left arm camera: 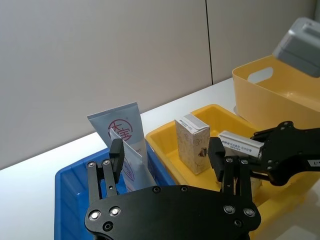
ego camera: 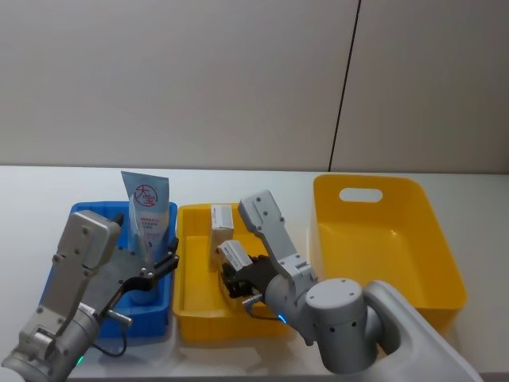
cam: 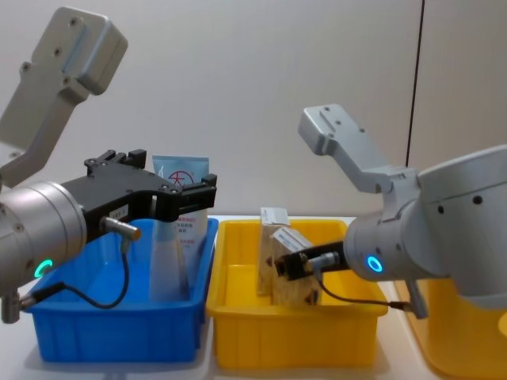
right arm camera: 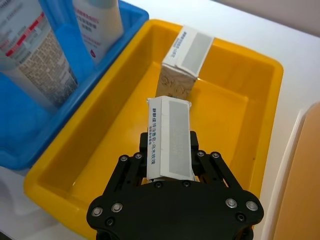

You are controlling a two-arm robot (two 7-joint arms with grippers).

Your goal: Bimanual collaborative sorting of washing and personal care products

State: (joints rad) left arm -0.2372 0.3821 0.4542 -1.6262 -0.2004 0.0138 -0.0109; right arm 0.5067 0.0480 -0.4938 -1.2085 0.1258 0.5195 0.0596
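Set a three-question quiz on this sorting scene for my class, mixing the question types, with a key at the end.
1. True or false: the right gripper is shut on a cream carton above the yellow tray.
2. The pale blue tube stands in: A) the blue tray; B) the yellow tray; C) the yellow basket.
3. Fill the gap: the left gripper, next to the tube, is ____ (open or shut).

Key: 1 true; 2 A; 3 open.
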